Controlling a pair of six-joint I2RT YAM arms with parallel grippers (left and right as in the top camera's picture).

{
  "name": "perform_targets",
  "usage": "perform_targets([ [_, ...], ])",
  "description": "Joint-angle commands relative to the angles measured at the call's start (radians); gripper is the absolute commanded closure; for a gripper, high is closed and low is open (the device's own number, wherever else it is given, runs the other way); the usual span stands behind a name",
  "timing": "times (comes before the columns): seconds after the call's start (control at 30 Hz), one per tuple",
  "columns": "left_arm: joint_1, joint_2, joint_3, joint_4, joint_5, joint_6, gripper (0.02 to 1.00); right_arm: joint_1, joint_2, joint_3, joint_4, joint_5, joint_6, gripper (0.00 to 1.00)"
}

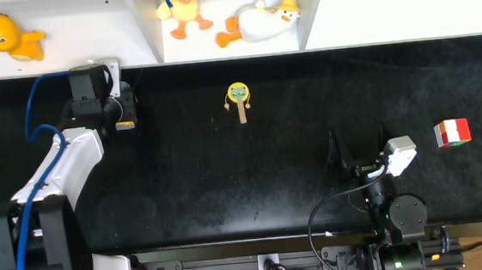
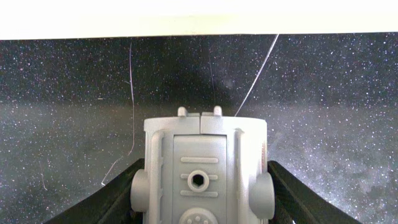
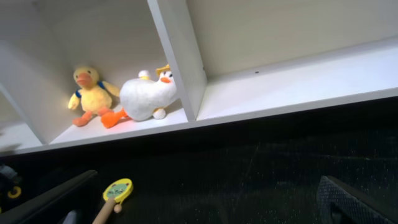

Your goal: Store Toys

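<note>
Toys: top view, stick toy [image 1: 238, 101] and cube [image 1: 452, 133] loose on counter [image 1: 227, 179]; ducks [image 1: 183, 6] already in shelf [image 1: 386, 11]. Left wrist: left pincer [image 2: 207, 165] seemingly clamps grey toy [image 2: 205, 186] at shelf front, storing step. Next: lift it over the shelf lip. Right wrist: right pincer [image 3: 208, 177] wide, empty.

The top camera looks straight down on the black table [image 1: 227, 179], with the white shelf [image 1: 387, 20] along its far edge. The left wrist camera faces that shelf from close behind a grey toy [image 2: 202, 174]. The right wrist camera looks low across the table toward the far left. It shares the middle compartment's yellow duck [image 3: 90, 93] and white duck [image 3: 146, 96] with the top view.
</note>
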Motion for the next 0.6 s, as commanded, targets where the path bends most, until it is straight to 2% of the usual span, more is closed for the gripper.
perform_targets([
  [0.03, 0.005, 0.003, -0.001, -0.018, 0.012, -0.011, 0.59, 0.006, -0.01, -0.013, 0.004, 0.008, 0.008, 0.005],
  [0.43, 0.003, -0.228, 0.087, -0.222, 0.023, -0.038, 0.711, 0.006, -0.01, -0.013, 0.004, 0.008, 0.008, 0.005],
  [0.6, 0.003, -0.337, 0.087, -0.159, -0.056, -0.038, 0.746, 0.006, -0.01, -0.013, 0.004, 0.008, 0.008, 0.005],
])
